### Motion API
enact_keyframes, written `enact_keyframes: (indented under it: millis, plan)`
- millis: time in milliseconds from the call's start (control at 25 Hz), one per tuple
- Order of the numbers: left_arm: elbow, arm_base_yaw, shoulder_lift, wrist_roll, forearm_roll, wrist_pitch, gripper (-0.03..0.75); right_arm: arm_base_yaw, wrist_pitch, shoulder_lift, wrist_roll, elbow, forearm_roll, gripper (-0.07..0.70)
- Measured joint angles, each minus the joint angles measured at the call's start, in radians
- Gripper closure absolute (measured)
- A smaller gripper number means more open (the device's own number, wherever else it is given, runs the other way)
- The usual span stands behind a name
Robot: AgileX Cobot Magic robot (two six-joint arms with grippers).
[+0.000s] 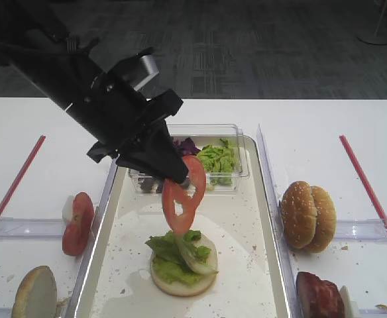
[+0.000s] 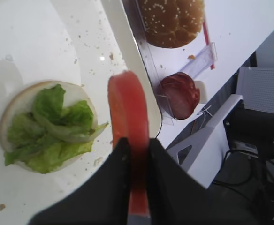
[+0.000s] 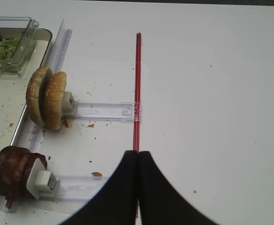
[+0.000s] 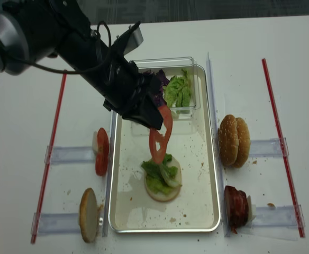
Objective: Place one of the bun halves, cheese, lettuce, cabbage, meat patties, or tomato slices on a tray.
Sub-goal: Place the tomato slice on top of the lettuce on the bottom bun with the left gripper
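1. Exterior high view. The left gripper [image 1: 173,173] has its fingers clamped on a tomato slice [image 1: 183,194] and holds it in the air above the tray [image 1: 263,218]. The slice hangs on edge, directly at 12 o'clock of a bun half [image 1: 183,281] that lies cut face up on the tray with lettuce [image 1: 179,255] on it. A clear box [image 1: 236,152] with cabbage [image 1: 187,146] and more lettuce sits at the tray's 12 o'clock end. More tomato slices [image 1: 78,223] stand in a holder at 9 o'clock, off the tray.

2. Right wrist view. The right gripper [image 3: 138,159] has its fingers pressed together and holds nothing. It hovers over the bare table [image 3: 212,93] by a red strip [image 3: 138,84]. Two bun halves [image 3: 47,97] stand at 10 o'clock, a meat patty [image 3: 12,173] at 8 o'clock.

3. Left wrist view. The fingers [image 2: 120,164] pinch the lower edge of the slice; the loaded bun lies at 9 o'clock of it.

4. Realsense view. The slice hangs just above the lettuce, not touching it.

5. Step in hand, as judged: transport of the tomato slice to the stack; the slice is not yet placed.

6. Next move, as judged: lower the slice, tilt it toward flat over the lettuce, then part the fingers. The slice may land on edge and roll off.
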Motion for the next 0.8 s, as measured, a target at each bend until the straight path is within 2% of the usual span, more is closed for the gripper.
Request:
enact_keyframes:
  millis: [320, 520, 800]
  plan:
    - [0.156, 0.0, 0.003, 0.096, -0.117, -0.006, 0.669, 0.0, 0.0, 0.0, 0.0, 0.0, 0.0, 0.595]
    - [0.177, 0.0, 0.045, 0.152, -0.218, -0.015, 0.669, 0.0, 0.0, 0.0, 0.0, 0.0, 0.0, 0.595]
    - [0.177, 0.0, 0.131, 0.158, -0.227, -0.031, 0.669, 0.0, 0.0, 0.0, 0.0, 0.0, 0.0, 0.595]
